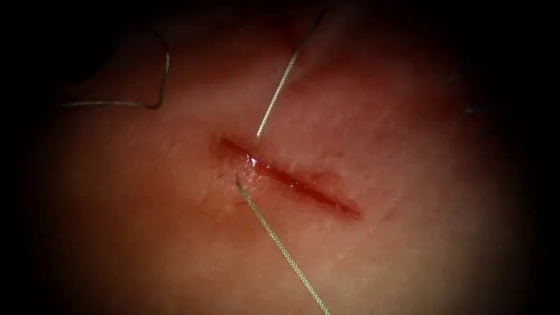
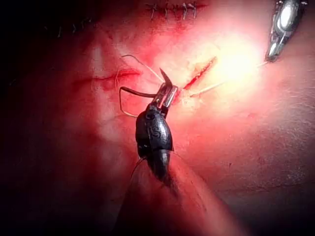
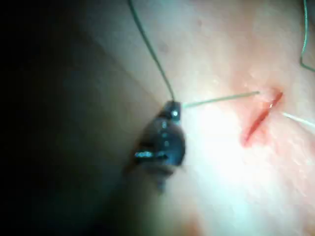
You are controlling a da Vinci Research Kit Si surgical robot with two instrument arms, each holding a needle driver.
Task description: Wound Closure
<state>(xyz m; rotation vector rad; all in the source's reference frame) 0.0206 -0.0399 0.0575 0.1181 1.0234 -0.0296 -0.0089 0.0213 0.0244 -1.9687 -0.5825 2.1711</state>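
The cut runs slantwise across the tissue with red fluid in it. Thread enters the tissue on the cut's right side and comes out on the left side, where a taut strand leads off down and right. In the left wrist view my left tool is shut on the dark curved needle, which is out of the tissue, near the cut. In the right wrist view my right tool is shut on the thread, which runs straight to the cut.
A slack loop of thread lies on the tissue at the upper left. An older stitched line and a second cut lie beyond the left tool. The right tool's metal jaws hover past the cut.
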